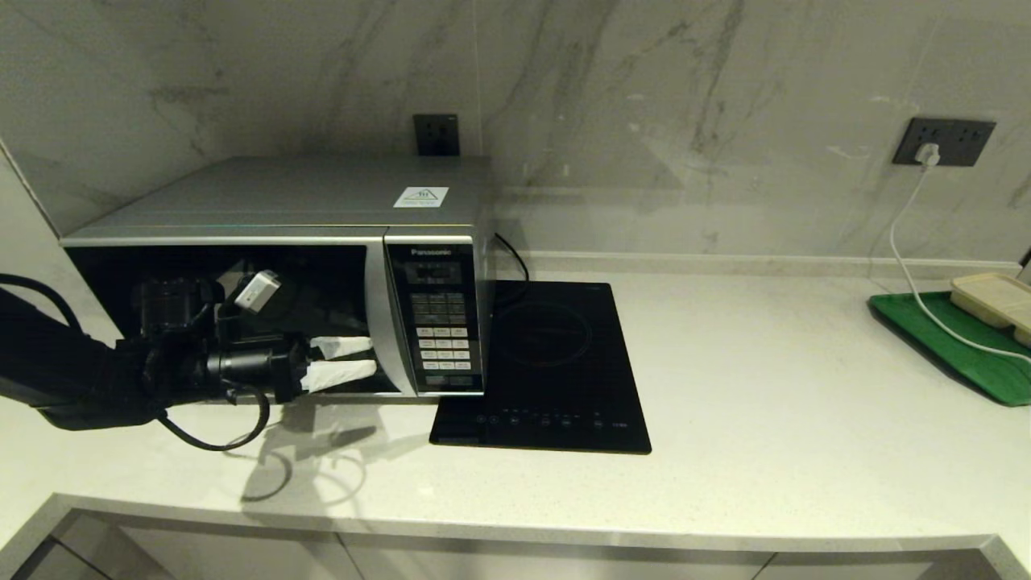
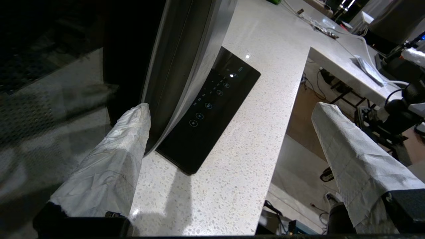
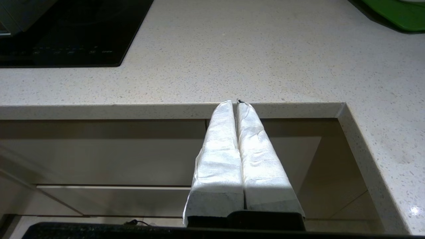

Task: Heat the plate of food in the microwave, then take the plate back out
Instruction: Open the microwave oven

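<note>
One silver Panasonic microwave stands on the white counter, door closed. The plate of food is not visible; it may be inside. The left gripper, fingers spread wide, reaches beside the curved door handle, likely to pull it. The right gripper, fingers pressed together and empty, waits below the counter edge. One black induction cooktop sits just beside the microwave.

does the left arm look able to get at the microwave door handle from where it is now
Probably yes. The left gripper is open right in front of the microwave door, one of its fingers beside the handle strip, with nothing between them.
</note>
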`<state>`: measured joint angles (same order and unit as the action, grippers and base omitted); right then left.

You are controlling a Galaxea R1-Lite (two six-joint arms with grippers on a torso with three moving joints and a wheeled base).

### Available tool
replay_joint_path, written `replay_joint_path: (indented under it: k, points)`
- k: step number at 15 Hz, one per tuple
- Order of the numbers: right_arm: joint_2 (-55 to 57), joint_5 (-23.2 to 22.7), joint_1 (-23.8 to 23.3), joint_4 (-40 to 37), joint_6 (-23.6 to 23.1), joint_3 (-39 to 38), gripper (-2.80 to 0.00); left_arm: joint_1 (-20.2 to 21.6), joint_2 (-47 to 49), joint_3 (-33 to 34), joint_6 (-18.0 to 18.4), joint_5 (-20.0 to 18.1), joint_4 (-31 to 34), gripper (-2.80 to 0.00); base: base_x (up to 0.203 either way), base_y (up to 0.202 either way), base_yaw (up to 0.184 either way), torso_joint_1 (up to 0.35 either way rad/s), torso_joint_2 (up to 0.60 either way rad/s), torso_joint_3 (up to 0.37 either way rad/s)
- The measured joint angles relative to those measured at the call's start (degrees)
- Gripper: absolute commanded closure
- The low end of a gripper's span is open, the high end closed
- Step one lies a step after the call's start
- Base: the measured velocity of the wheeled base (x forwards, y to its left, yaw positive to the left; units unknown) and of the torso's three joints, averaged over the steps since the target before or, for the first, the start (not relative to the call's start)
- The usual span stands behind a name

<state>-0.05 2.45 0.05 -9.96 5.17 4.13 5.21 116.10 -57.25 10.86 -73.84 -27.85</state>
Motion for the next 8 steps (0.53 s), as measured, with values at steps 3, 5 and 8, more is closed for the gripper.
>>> replay_joint_path:
  k: [3,5,8]
  points:
    - [0.0,0.0,0.0,0.0,0.0,0.0,0.0,-0.5,1.6,0.0,0.6,0.4,-4.0,-2.8,0.0,0.0,0.0,0.0,0.0,0.0]
    - [0.0,0.0,0.0,0.0,0.0,0.0,0.0,-1.0,2.2,0.1,0.9,0.4,-4.9,-2.8,0.0,0.0,0.0,0.0,0.0,0.0]
    - [0.0,0.0,0.0,0.0,0.0,0.0,0.0,-1.8,2.4,0.0,1.2,0.4,-4.9,-2.8,0.0,0.0,0.0,0.0,0.0,0.0]
